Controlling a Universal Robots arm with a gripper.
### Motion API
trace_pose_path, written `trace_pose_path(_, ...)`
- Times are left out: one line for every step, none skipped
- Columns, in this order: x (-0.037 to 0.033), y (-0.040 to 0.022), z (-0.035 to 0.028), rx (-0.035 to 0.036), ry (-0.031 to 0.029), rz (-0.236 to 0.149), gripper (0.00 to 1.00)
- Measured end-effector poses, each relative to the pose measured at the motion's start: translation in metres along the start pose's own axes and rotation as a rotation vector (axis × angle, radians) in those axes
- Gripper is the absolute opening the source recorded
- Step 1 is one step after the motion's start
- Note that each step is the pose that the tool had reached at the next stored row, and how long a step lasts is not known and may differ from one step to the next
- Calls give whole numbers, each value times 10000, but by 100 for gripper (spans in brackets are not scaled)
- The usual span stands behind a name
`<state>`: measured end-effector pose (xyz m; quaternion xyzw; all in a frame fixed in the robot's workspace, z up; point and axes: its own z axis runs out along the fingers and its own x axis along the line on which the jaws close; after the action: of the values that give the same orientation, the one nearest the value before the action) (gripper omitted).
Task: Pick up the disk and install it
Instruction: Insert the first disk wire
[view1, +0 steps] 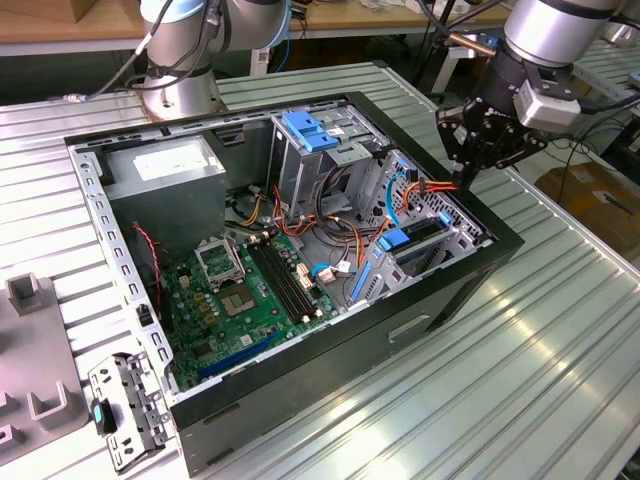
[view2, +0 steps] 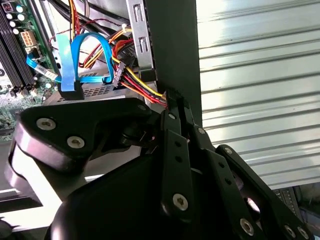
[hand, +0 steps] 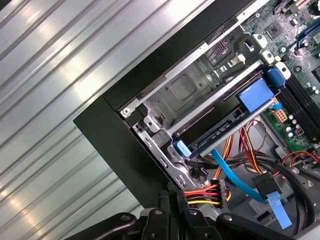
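The disk (view1: 420, 238) is a dark grey slab in a bright blue carrier. It lies in the metal bay at the corner of the open computer case (view1: 500, 250) on the exterior view's right. In the first wrist view the disk (hand: 220, 131) sits slotted in the bay, with blue rail ends at both sides. My gripper (view1: 463, 180) hangs just above the case wall beside that bay, apart from the disk. Both wrist views show its black fingers (view2: 172, 107) closed on red and yellow wires. The fingertips (hand: 172, 197) are right next to a red and yellow cable plug (hand: 207, 194).
A tall metal cage with a blue tab (view1: 305, 130) stands mid-case. The green motherboard (view1: 250, 290) lies below it and the power supply (view1: 165, 165) at the back. Blue flat cables (view2: 82, 55) loop near the bay. A second arm's base (view1: 180, 90) and grey fixtures (view1: 30, 300) stand on the ribbed table.
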<state>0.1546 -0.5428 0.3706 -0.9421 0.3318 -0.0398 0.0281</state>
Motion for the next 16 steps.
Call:
trace_pose_path(0,0,0,-2,2,31,16)
trace_pose_path(-1,0,0,-6,8,115,16)
trace_pose_path(-1,0,0,-14,20,265,16)
trace_pose_path(-1,0,0,-23,33,421,16)
trace_pose_path(-3,2,0,-33,46,570,16)
trace_pose_path(-15,11,-3,-35,49,589,16)
trace_pose_path(-35,28,-5,-34,48,588,16)
trace_pose_path(-50,40,-7,-34,48,587,16)
trace_pose_path(-70,57,-8,-33,47,587,16)
trace_pose_path(-75,62,-9,-34,49,609,16)
trace_pose_path(-75,61,-9,-43,60,759,16)
trace_pose_path(-76,60,-9,-50,71,894,16)
trace_pose_path(-76,61,-9,-58,83,1041,16)
trace_pose_path(-76,61,-9,-68,96,1203,16)
trace_pose_path(-76,61,-9,-76,108,1347,16)
trace_pose_path(-76,61,-9,-89,126,1572,16)
